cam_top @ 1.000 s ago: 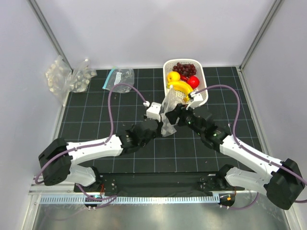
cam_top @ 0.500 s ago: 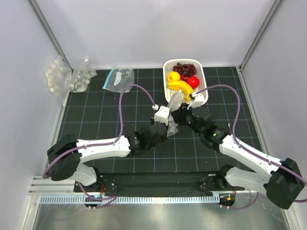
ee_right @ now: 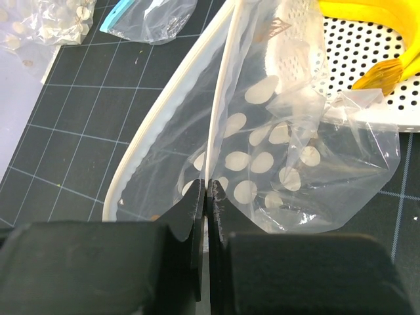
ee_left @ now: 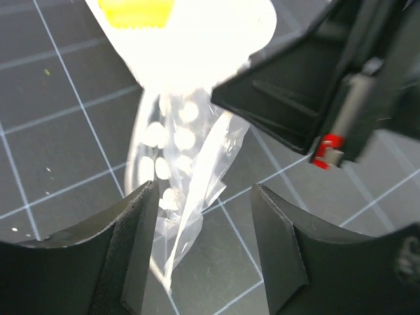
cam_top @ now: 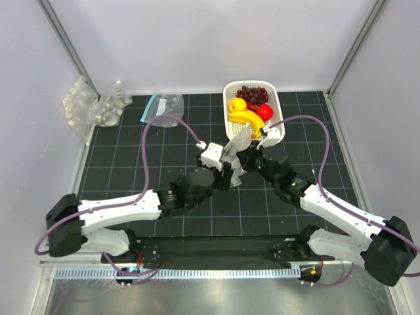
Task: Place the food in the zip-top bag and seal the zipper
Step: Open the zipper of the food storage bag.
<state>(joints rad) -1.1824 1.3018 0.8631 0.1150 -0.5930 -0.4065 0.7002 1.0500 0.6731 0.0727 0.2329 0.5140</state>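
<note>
Clear, crinkly plastic zip-top bag [ee_right: 275, 151] held up off the mat, just in front of the white perforated basket [cam_top: 275, 134] of toy fruit [cam_top: 246, 118]. Pale zipper [ee_right: 220, 85] running straight away from the right gripper [ee_right: 207, 190], pressed together on that edge. Left gripper [ee_left: 202, 197] spread, straddling the bag's lower film without touching; nearer the finger on the left of its wrist view.

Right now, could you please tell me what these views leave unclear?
- Top view: the zip-top bag is largely covered by the left gripper and right gripper; its mouth is unreadable.
- Top view: any chili in the white basket is too small or buried under fruit.
- Left wrist view: glare washes out the basket and yellow fruit.
- Right wrist view: the top edge cuts the banana.
</note>
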